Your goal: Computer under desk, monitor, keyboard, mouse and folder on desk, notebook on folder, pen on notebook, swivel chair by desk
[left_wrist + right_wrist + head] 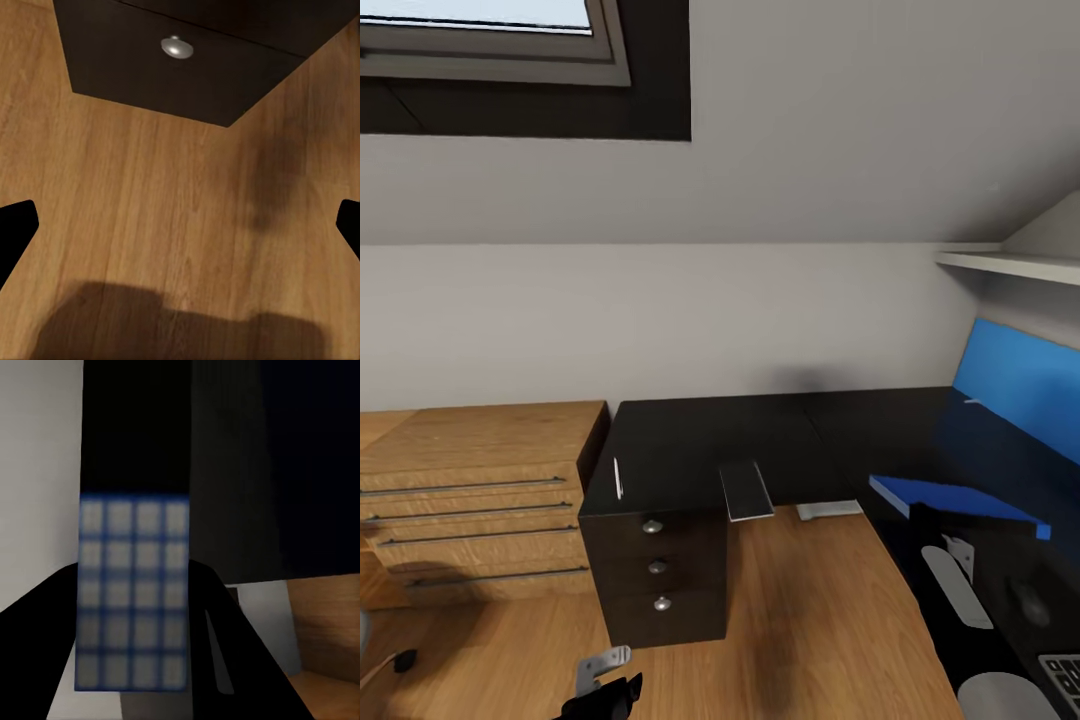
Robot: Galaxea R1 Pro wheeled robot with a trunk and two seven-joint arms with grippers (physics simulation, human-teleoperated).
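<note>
Folder (958,499): I see it held in my right gripper above the desk (700,445), long axis running along the blue panel (1020,385).
Left gripper (180,225): fingers apart.
Right gripper (135,607): holding the folder.

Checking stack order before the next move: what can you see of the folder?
The folder is a thin, flat, bright blue rectangle with a pale underside edge, held closed by my right gripper above the glossy black desk at its right wing. It is angled to the desk edge, nothing stacked on it. A dark arm part overlaps its near edge; the gripper holds it.
</note>
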